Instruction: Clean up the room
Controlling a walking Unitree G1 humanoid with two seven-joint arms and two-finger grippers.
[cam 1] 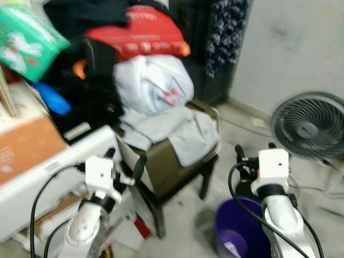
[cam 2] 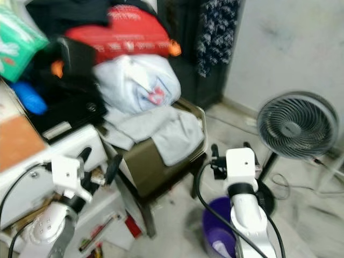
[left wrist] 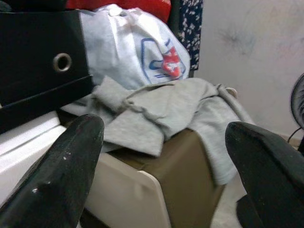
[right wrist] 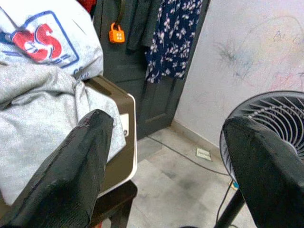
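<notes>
1. Gaping wide and holding nothing, the left gripper's jaws hang just short of the brown case.
2. Same story at the right gripper: jaws spread wide, empty, above the purple bin on the floor.
3. A grey garment lies crumpled on the case, one end drooping over its edge.
4. Behind it sits a white bag, red bag stacked on top.
5. A fan stands off to the right.

Fan and case flanking open floor
</notes>
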